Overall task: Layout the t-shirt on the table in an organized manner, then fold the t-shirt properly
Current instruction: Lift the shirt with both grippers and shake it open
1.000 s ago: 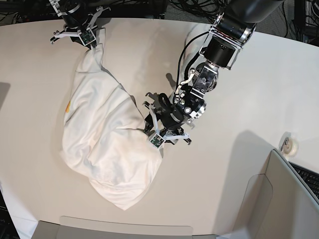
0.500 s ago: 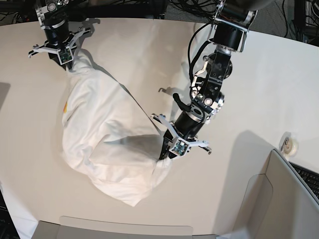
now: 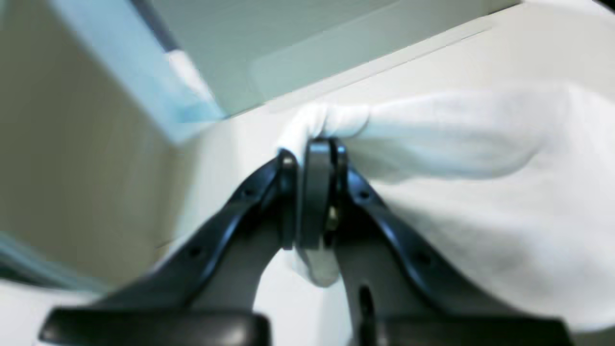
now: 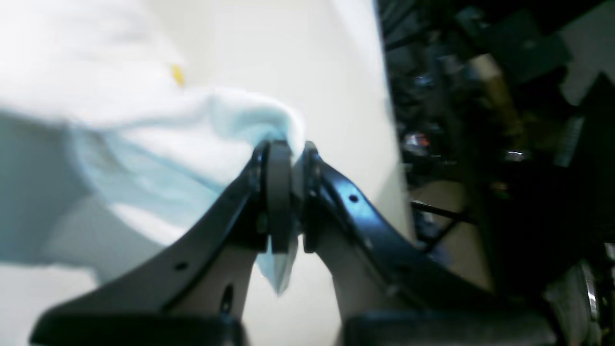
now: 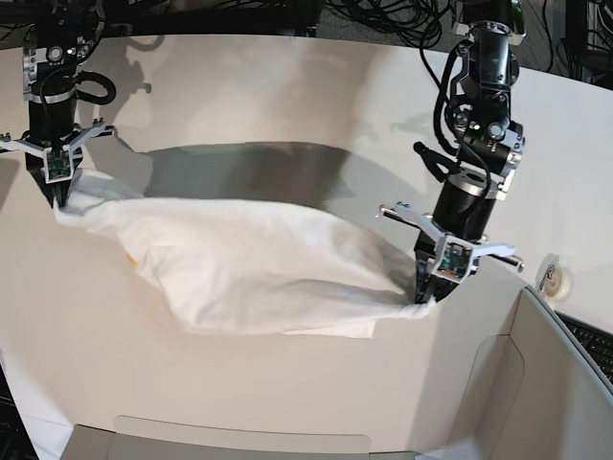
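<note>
Bench [image 5: 287, 86]: wide off-white top under both arms
T-shirt [image 5: 249, 268]: white side up, stretched as a long band between the two jaws, middle sagging onto the bench
Left gripper [image 5: 426, 290]: jaws clamped on one end of the t-shirt [image 3: 456, 144]
Right gripper [image 5: 59, 196]: jaws clamped on the opposite end [image 4: 230, 120]
Tape roll [image 5: 558, 278]: just beyond the left jaws, apart from the cloth

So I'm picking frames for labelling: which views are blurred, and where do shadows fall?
Left wrist: soft all over, the t-shirt smeared, background streaked. Right wrist: also blurred, clutter at right indistinct. Base: sharp; the lifted t-shirt throws a broad dark shadow on the table behind it.
</note>
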Tool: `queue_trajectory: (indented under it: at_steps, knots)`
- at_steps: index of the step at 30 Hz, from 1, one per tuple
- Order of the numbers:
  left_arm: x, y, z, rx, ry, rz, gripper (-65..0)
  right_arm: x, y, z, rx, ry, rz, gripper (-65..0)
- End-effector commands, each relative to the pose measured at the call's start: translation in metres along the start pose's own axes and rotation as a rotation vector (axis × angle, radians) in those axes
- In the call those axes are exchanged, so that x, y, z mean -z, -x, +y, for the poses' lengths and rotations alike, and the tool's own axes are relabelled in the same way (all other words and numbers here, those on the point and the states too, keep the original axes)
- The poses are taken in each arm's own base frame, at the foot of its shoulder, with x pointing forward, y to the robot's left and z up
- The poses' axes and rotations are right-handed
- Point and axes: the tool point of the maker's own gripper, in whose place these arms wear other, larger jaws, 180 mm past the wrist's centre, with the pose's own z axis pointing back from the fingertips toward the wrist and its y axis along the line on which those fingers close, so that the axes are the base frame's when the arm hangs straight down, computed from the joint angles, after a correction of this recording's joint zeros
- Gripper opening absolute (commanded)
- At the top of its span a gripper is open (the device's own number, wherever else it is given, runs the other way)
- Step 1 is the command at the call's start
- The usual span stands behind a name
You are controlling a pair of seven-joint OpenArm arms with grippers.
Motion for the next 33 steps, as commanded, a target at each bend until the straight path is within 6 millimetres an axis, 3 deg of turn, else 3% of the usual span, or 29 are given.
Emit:
queue_trajectory:
  at_steps: [1,4,8,11,14,18,21,25,33]
  knots:
    - [-0.003,-0.008,0.011,0.008,-0.030,-0.030,-65.0,0.002,-0.019,-0.022,-0.014,0.066,-0.066,-65.0]
    - [-0.011,0.000,0.035,-0.001,-0.099,-0.010,-65.0,0.009,-0.038,-0.057,-0.006,0.172,-0.118,-65.0]
    - [-0.017,0.003,0.054,-0.002,-0.153,-0.001,-65.0,0.016,-0.065,-0.087,-0.016,0.249,-0.193,-65.0]
    - [-0.018,0.004,0.054,-0.002,-0.154,0.000,-65.0,0.019,-0.083,-0.101,-0.013,0.290,-0.242,-65.0]
    - [-0.024,0.017,0.047,-0.005,-0.138,0.036,-64.9,0.021,-0.093,-0.107,-0.002,0.310,-0.271,-65.0]
    - [-0.031,0.030,0.028,0.032,-0.040,0.077,-64.9,0.022,-0.102,-0.112,0.007,0.327,-0.296,-65.0]
    - [-0.037,0.037,0.035,0.036,-0.054,0.097,-64.9,0.023,-0.111,-0.117,0.016,0.345,-0.320,-65.0]
    - [-0.039,0.021,0.051,-0.025,-0.074,0.011,-64.9,0.023,-0.123,-0.124,0.025,0.367,-0.354,-65.0]
    - [-0.031,-0.049,0.111,-0.045,-0.184,-0.211,-64.9,0.022,-0.152,-0.143,0.065,0.429,-0.439,-65.0]
